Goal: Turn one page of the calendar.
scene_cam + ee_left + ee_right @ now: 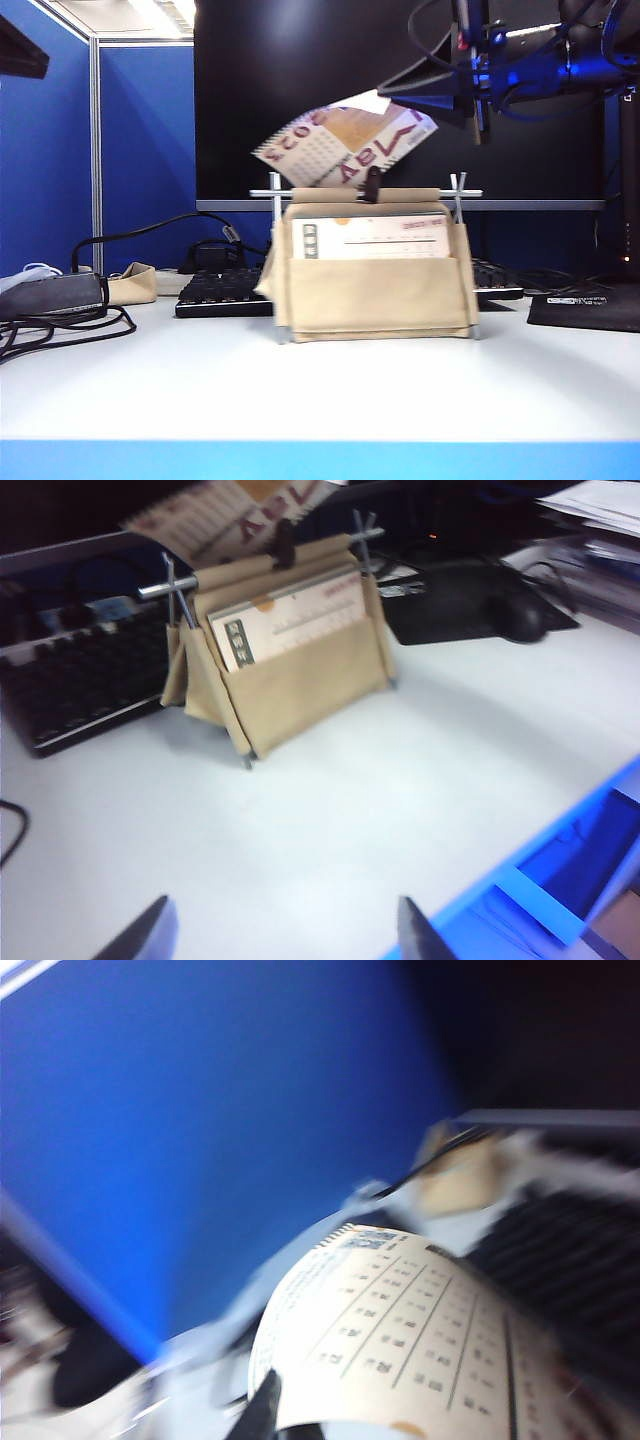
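A white desk (320,390) with a blue front edge stands before a blue partition (140,150) and a large dark monitor (400,100), with a black keyboard (220,295) behind the work and a black mouse pad (590,308) at the far right. In the middle of the desk sits the calendar (375,285), its beige canvas tent stand carried on thin metal rods, one white sheet facing the camera. Above it the page (345,142) is lifted off the stand and hangs tilted in the air, its tan-and-maroon back towards the exterior camera and its printed grid towards the right wrist camera. The right gripper (445,100) reaches in from the upper right and is pressed together on the page's upper edge; the right wrist view is too blurred to show the pinch clearly. The left gripper (285,935) hovers some way above the near desk, well apart from the calendar, its fingers spread and holding nothing. The turn looks about half done. The risks from here: the thin page could slip from the pinch and drop back onto the front, or a pull away from the binding could tear the punched holes or tip the light stand.
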{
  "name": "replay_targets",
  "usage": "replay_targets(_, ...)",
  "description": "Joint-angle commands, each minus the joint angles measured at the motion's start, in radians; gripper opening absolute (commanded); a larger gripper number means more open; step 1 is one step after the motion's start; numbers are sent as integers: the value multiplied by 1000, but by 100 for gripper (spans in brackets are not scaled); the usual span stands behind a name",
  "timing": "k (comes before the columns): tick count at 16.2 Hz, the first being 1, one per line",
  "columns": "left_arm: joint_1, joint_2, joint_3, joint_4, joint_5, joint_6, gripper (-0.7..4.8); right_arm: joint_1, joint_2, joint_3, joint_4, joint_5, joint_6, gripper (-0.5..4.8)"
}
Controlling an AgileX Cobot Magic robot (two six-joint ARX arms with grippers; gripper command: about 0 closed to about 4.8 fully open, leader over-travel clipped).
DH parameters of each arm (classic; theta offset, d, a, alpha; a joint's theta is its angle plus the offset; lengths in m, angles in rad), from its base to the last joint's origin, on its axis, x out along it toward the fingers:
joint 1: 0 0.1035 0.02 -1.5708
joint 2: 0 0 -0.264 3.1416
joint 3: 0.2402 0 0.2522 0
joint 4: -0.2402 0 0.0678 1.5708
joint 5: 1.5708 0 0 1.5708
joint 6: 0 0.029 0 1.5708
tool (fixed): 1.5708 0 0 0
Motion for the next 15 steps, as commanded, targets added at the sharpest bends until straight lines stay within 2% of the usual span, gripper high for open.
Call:
replay_targets(1,0,2,3,-4,24,-1,292,-1,-6,3,25,134,-80,-6)
replay_targets(5,0,2,3,-8,43,-1,292,-1,-6,3,-3,273,-150,-6)
replay_targets(8,0,2,3,-18,51,-11,292,-1,-5,3,-106,363,-233,-6)
replay_targets(11,0,2,3,-19,69,-11,292,-3,-4,3,-180,408,-273,7)
replay_targets(12,0,2,3,-18,69,-11,292,-4,-4,3,-178,422,-273,43)
replay_targets(14,0,2,3,-18,76,-11,292,-11,-5,3,-178,458,-272,164)
replay_targets(15,0,2,3,-18,84,-12,292,-20,-6,3,-178,459,-265,181)
